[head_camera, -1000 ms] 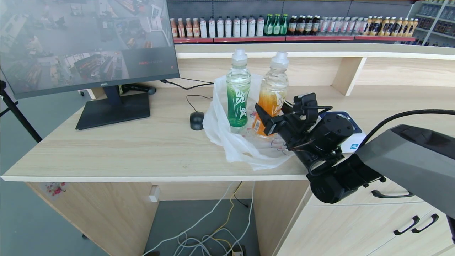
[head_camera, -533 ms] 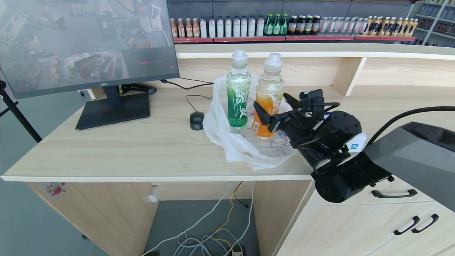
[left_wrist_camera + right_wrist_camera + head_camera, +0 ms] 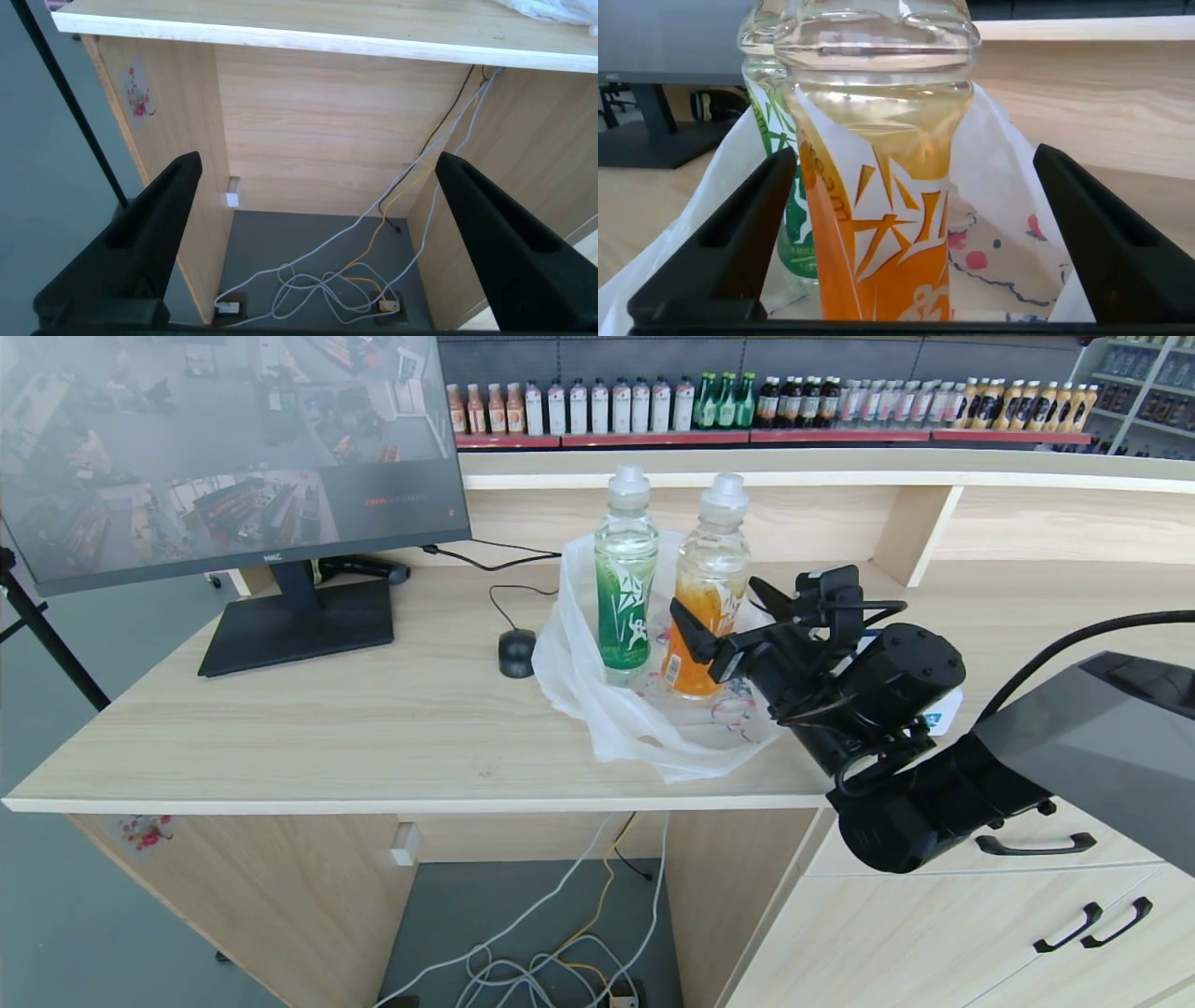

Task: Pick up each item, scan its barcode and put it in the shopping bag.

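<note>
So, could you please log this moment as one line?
right tool: open, facing orange bottle | orange bottle, green bottle: upright on white bag | left tool: open, facing space under desk top

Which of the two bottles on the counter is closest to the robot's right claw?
The orange-labelled bottle, directly in front of the open right claw; the green-labelled bottle stands on its far side.

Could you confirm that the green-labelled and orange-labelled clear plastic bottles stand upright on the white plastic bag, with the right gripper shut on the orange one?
No: the right gripper is open, its fingers spread either side of the orange-labelled clear plastic bottle, as the right wrist view shows. The rest holds.
</note>
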Available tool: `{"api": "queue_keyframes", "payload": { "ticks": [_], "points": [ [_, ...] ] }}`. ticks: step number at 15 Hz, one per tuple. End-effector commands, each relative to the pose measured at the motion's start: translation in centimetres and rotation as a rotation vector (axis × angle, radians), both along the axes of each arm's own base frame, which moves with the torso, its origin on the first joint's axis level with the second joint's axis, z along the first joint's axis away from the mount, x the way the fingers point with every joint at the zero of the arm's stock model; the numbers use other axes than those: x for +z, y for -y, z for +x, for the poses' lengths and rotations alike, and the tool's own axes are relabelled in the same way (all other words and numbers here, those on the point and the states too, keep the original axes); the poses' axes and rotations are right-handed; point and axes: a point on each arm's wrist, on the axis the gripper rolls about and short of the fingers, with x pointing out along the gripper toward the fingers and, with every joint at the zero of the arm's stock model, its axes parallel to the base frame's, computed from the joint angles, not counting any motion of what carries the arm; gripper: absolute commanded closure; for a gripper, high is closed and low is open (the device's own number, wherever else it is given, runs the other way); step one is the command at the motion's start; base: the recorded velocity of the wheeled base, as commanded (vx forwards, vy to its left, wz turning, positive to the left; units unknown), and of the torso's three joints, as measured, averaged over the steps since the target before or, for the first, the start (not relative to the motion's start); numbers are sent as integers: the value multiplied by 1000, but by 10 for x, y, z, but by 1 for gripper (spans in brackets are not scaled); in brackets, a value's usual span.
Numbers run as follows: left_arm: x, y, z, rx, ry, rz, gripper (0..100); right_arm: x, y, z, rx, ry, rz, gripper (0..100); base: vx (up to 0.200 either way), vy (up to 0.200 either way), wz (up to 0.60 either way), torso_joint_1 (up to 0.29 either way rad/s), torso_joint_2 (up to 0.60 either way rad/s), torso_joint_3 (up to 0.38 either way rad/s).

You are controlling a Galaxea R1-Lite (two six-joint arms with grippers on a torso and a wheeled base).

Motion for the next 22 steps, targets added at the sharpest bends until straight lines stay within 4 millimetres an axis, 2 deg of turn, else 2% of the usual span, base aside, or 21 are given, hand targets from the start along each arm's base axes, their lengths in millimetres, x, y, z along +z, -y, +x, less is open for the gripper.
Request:
{"api": "queue_keyframes", "payload": {
  "ticks": [1, 9, 15, 19, 22],
  "points": [
    [0, 0, 0, 1, 1, 0, 0, 12, 4, -9, 1, 20, 7, 0, 0, 0, 0, 0, 0, 0],
    [0, 0, 0, 0, 1, 0, 0, 57, 27, -52, -7, 87, 37, 0, 0, 0, 0, 0, 0, 0],
    [0, 0, 0, 1, 1, 0, 0, 67, 38, -77, -8, 92, 39, 0, 0, 0, 0, 0, 0, 0],
    [0, 0, 0, 0, 1, 0, 0, 84, 59, -123, -6, 123, 52, 0, 0, 0, 0, 0, 0, 0],
    [0, 0, 0, 0, 1, 0, 0, 88, 86, -182, -4, 142, 59, 0, 0, 0, 0, 0, 0, 0]
  ]
}}
